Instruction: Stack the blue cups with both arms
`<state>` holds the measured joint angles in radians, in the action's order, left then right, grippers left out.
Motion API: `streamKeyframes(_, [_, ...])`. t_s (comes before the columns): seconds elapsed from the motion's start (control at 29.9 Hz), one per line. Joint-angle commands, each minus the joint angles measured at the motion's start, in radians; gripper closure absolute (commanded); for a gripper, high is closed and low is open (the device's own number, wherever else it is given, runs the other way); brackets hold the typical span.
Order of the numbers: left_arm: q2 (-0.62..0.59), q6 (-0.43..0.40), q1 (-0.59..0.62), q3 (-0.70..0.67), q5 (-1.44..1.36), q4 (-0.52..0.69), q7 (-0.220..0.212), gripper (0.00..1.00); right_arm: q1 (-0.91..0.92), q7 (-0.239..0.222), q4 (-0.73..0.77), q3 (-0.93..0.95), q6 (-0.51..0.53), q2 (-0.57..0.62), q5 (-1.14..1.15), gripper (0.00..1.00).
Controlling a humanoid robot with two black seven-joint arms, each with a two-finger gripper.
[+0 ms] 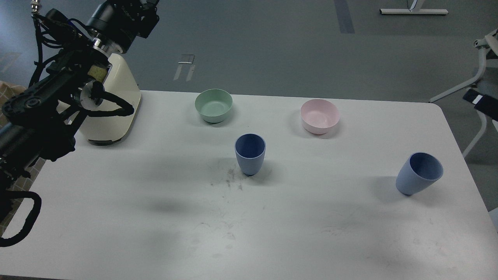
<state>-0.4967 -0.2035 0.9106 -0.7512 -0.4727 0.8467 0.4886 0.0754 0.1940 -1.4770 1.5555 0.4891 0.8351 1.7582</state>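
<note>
Two blue cups on the white table (pixel 155 233), both upright, mouths up, nowhere near stacked. Middle cup (pixel 250 154) sitting just in front of the gap between the bowls, other cup (pixel 419 173) way off by the right edge, well apart from the first.

Head view only: left arm (pixel 50 97) raised high at the top left, bent up over the cream toaster (pixel 113 105), wrist section running out of the top of the frame. Left gripper cut off up there, so can't tell if open or closed. Holding neither cup, anyway. Right arm barely in sight, just a dark bit with a white patch (pixel 480 103) poking in at the right edge, the gripper's fingertips.

Count: two cups, two bowls – one green (pixel 213 105), one pink (pixel 320 116) – one toaster. Bowls near the back edge, toaster at the back left corner. Wide open tabletop across the front and between the cups, some dark scuffs (pixel 231 179) left of the middle cup.
</note>
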Motion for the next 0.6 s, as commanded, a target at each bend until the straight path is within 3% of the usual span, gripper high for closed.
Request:
streamKeyframes(0.0, [0.001, -0.002, -0.007, -0.031, 0.086, -0.012, 0.000, 0.03, -0.020, 0.012, -0.016, -0.035, 0.000, 0.007, 0.102, 0.00])
streamKeyframes(0.2, [0.006, -0.056, -0.067, -0.125, 0.161, -0.012, 0.000, 0.03, -0.051, 0.009, -0.009, -0.054, -0.050, -0.025, 0.342, 0.00])
streamKeyframes(0.57, [0.037, -0.082, -0.095, -0.155, 0.166, -0.009, 0.000, 0.03, -0.068, -0.014, 0.063, -0.055, -0.058, -0.180, 0.365, 0.00])
